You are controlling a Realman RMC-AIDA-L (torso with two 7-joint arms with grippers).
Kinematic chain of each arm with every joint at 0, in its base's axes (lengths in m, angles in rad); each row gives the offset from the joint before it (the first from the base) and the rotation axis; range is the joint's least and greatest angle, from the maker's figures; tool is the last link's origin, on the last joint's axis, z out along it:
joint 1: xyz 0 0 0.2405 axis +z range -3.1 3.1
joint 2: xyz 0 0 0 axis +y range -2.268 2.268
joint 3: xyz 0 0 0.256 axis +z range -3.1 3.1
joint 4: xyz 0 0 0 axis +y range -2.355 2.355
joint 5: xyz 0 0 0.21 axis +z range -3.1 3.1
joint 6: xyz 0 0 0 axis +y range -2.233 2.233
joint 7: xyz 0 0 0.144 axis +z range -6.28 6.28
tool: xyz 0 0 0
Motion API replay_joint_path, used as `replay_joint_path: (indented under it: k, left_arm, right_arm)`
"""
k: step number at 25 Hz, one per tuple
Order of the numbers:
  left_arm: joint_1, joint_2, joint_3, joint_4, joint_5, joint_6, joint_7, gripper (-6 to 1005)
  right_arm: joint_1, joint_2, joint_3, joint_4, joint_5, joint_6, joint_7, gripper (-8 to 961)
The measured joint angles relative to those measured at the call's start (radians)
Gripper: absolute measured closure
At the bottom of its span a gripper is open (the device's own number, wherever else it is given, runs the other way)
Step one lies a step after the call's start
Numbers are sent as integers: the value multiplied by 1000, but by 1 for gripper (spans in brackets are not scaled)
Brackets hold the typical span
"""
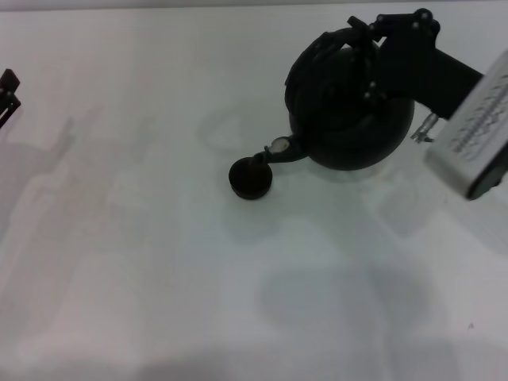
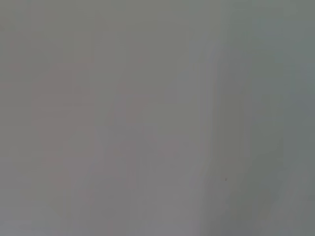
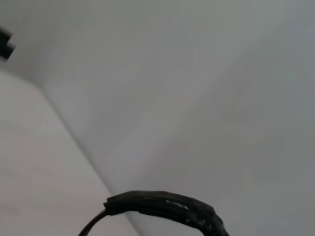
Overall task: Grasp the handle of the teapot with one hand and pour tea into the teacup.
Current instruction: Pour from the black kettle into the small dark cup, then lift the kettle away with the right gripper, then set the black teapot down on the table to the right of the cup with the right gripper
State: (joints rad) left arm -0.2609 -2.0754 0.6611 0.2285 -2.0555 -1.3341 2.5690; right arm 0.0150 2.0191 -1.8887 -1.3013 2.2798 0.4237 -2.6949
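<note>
In the head view the big round black teapot [image 1: 349, 119] is at the back right, tipped so its short spout [image 1: 282, 148] points down at the tiny dark teacup [image 1: 251, 178], which stands on the table right below the spout's tip. My right gripper [image 1: 367, 36] comes in from the right and is shut on the arched black handle [image 1: 321, 49] at the top of the pot. Part of the ribbed handle also shows in the right wrist view [image 3: 167, 205]. My left gripper [image 1: 8, 94] is parked at the far left edge. No stream of tea is visible.
The white table [image 1: 159, 262] carries soft shadows and nothing else near the cup. The left wrist view shows only a plain grey surface [image 2: 157, 118]. In the right wrist view the table's edge [image 3: 74, 137] runs diagonally before a grey wall.
</note>
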Motion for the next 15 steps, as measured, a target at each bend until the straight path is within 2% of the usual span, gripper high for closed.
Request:
replay_joint_path:
  k: [7,15]
  left_arm:
    - [0,0,2,0,0,10,0,125]
    - [-7,0,4,0,0,16,0,126]
  right_arm:
    - [12,-1,93,147,166,204,15,848]
    - [19,-1,222,279,184,365,66,848]
